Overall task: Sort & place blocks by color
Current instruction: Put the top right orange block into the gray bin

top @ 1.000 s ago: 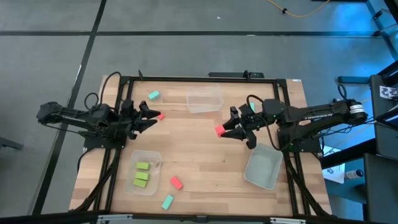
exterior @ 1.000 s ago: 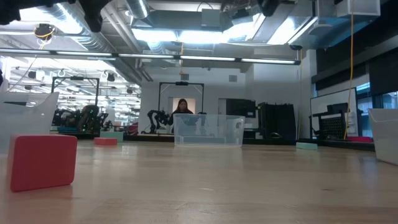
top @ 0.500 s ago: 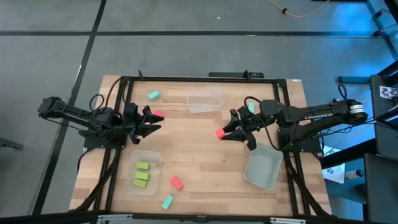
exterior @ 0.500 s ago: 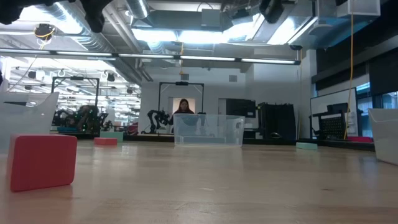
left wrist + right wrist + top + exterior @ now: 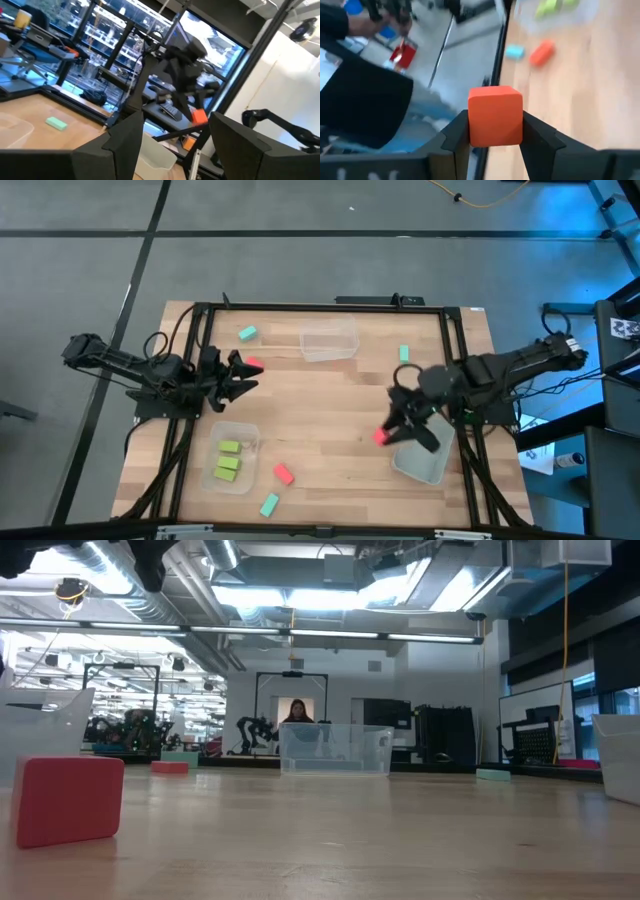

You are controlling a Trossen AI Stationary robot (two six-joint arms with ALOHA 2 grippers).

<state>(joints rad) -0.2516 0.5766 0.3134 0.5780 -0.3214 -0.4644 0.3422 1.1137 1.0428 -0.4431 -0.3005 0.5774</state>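
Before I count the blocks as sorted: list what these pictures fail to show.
- High view: the left pincer half covers a red block, so contact is unclear.
- High view: whether the red block in the right pincer is over the tub.
- Low view: both pincers lie above the frame.

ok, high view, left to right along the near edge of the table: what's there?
Tub with the three lime green blocks → teal block → red-pink block → red-pink block held in the right gripper → empty tub.
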